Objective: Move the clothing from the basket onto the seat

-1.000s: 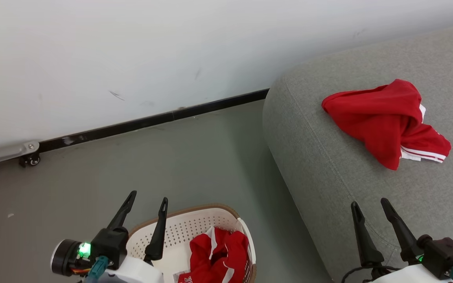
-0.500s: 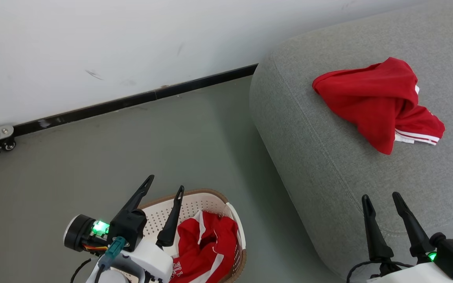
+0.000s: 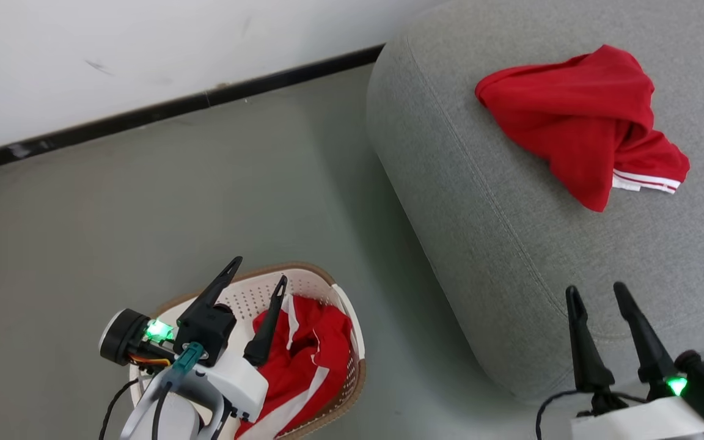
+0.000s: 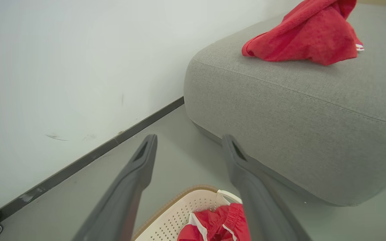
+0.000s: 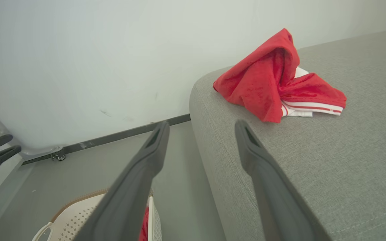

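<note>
Clothing (image 3: 303,351) in the basket (image 3: 310,280) lies beneath the spread left pincer (image 3: 261,269).

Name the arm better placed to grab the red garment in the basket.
Left. The left gripper hangs open over the basket and its red garment; the right gripper, also open, is beside the seat, farther off.

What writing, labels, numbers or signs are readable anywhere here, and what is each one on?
None can be read.
The near red garment, in the basket, has white stripes but no letters facing the cameras.
The far red garment, on the seat, has white striped trim and no lettering.
</note>
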You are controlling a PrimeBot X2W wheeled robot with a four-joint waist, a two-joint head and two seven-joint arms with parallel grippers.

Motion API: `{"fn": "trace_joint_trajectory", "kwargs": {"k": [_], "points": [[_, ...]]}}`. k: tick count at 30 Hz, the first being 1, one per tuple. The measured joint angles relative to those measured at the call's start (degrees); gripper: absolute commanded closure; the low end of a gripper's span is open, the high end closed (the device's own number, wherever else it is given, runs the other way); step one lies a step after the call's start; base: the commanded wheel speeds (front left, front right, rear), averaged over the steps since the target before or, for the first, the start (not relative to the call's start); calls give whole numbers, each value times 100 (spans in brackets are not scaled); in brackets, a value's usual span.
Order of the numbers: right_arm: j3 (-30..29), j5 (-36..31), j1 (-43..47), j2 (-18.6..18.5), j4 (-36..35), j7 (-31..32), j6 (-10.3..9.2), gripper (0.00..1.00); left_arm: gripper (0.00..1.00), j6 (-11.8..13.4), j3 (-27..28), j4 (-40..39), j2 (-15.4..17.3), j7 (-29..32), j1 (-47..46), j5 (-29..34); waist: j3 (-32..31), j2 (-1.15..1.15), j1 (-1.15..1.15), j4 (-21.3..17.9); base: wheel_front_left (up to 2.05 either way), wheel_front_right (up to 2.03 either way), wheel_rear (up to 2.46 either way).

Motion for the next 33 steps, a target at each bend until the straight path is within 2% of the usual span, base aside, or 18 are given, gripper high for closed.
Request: {"fn": "trace_joint_trajectory", "kwargs": {"k": [13,27,33], "points": [[94,145,-443,1,-121,-169,0,0,0,-32,-122,334,60,120,-353,193,635,0,0,-190,0,0,0],[222,352,-864,1,1,-353,0,0,0,-181,-375,754,100,248,-748,310,1261,0,0,-438,0,0,0],[287,449,-1004,2,57,-411,0,0,0,-207,-402,999,211,347,-917,346,1502,0,0,-557,0,0,0]]}}
